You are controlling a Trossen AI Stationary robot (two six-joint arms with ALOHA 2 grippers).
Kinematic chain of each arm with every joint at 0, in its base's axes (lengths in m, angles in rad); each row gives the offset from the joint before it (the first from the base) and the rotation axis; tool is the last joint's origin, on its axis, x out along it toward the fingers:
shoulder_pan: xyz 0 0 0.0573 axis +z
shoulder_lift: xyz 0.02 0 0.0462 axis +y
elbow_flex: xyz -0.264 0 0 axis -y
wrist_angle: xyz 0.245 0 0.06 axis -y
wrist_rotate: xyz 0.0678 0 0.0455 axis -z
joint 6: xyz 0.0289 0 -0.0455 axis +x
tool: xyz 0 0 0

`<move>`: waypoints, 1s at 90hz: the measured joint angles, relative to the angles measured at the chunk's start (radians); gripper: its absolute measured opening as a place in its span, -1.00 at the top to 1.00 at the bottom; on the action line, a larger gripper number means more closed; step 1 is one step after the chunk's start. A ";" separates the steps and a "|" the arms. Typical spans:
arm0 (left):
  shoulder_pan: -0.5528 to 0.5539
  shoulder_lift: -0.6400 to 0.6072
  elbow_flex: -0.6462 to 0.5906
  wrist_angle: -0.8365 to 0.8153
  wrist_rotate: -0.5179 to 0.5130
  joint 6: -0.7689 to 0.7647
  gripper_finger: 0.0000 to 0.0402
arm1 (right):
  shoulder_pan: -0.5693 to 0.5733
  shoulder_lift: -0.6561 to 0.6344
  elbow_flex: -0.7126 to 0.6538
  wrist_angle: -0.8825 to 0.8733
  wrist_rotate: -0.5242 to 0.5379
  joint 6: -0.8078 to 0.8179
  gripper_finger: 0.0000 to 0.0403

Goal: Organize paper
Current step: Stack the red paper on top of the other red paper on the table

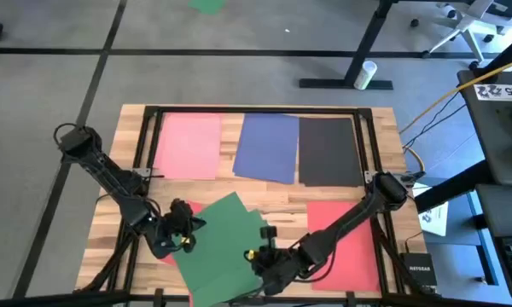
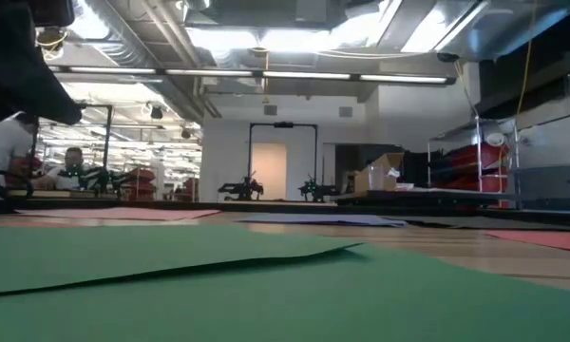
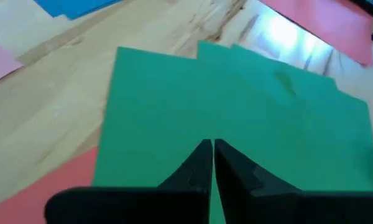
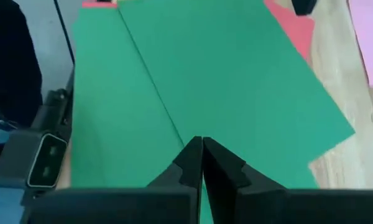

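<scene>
At least three green paper sheets lie overlapped and skewed near the table's near edge, the upper one (image 1: 226, 223) on the lower ones (image 1: 230, 275). In the low view the green paper (image 2: 266, 294) fills the foreground. A red sheet (image 3: 43, 186) shows under their left side. My left gripper (image 1: 186, 232) is shut over the upper green sheet's left part (image 3: 174, 106). My right gripper (image 1: 258, 256) is shut at the right side of the green sheets, where one sheet's edge (image 4: 155, 93) runs up to its fingertips. My left gripper (image 3: 212, 144) points its shut fingertips slanting down at the upper green sheet (image 3: 211, 124), which lies flat; whether they touch it I cannot tell. My right gripper (image 4: 202, 142) points its shut fingertips slanting down at the green sheets' overlap (image 4: 199, 124); whether they touch I cannot tell.
Along the far edge lie a pink sheet (image 1: 188, 147), a blue sheet (image 1: 267, 147) and a black sheet (image 1: 328, 152). A red sheet (image 1: 346, 239) lies at the near right. A small white printed sheet (image 1: 433, 217) and a black box (image 1: 416, 269) sit beyond the right edge.
</scene>
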 joint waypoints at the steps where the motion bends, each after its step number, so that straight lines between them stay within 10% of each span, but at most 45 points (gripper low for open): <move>1: 0.000 0.000 0.000 0.000 0.000 0.000 1.00 | 0.000 0.000 0.000 -0.002 0.000 0.001 1.00; 90: 0.000 0.000 0.000 -0.001 0.000 0.011 1.00 | 0.000 0.000 0.000 -0.003 0.000 0.021 1.00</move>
